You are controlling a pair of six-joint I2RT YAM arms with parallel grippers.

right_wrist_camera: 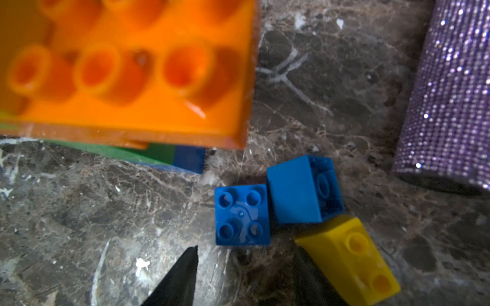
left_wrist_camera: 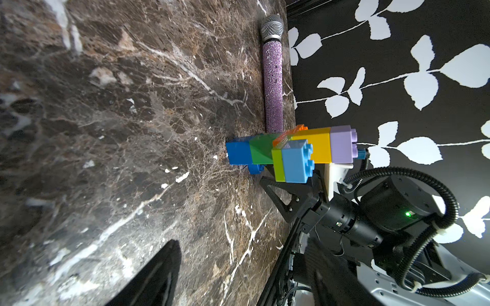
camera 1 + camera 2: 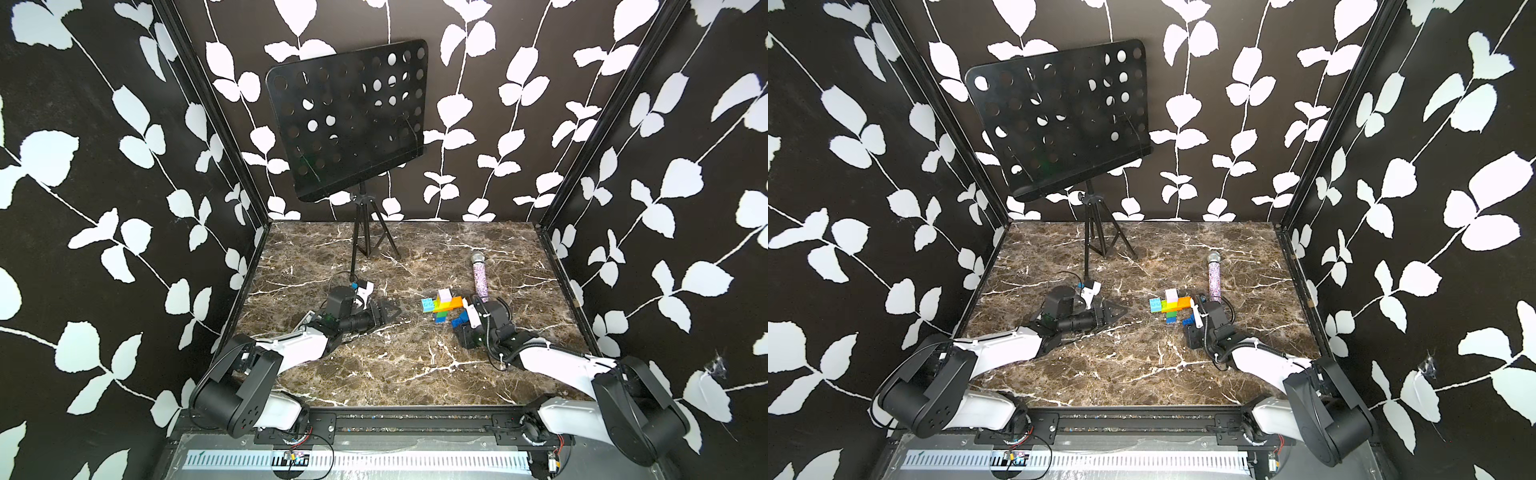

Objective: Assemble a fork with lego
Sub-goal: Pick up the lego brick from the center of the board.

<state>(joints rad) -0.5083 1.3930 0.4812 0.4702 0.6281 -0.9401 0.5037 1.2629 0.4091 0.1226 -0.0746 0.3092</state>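
Note:
The fork (image 3: 444, 306) (image 3: 1173, 306) stands upright on the marble table right of centre: orange crossbar (image 1: 127, 66), yellow and lilac bricks, a light blue brick, a green-and-blue stem. In the left wrist view the fork (image 2: 291, 151) is seen edge-on. Loose lego lies beside it: a blue brick (image 1: 241, 214) studs up, a second blue brick (image 1: 297, 190) on its side, a yellow brick (image 1: 350, 257). My right gripper (image 1: 246, 267) (image 3: 459, 326) is open just short of the studs-up blue brick, holding nothing. My left gripper (image 3: 390, 311) (image 2: 238, 278) is open and empty, left of the fork.
A glittery pink microphone (image 3: 480, 276) (image 2: 273, 79) lies just behind the fork, close to my right gripper. A black music stand (image 3: 349, 120) on a tripod (image 3: 368, 241) stands at the back of the table. Patterned walls close in three sides.

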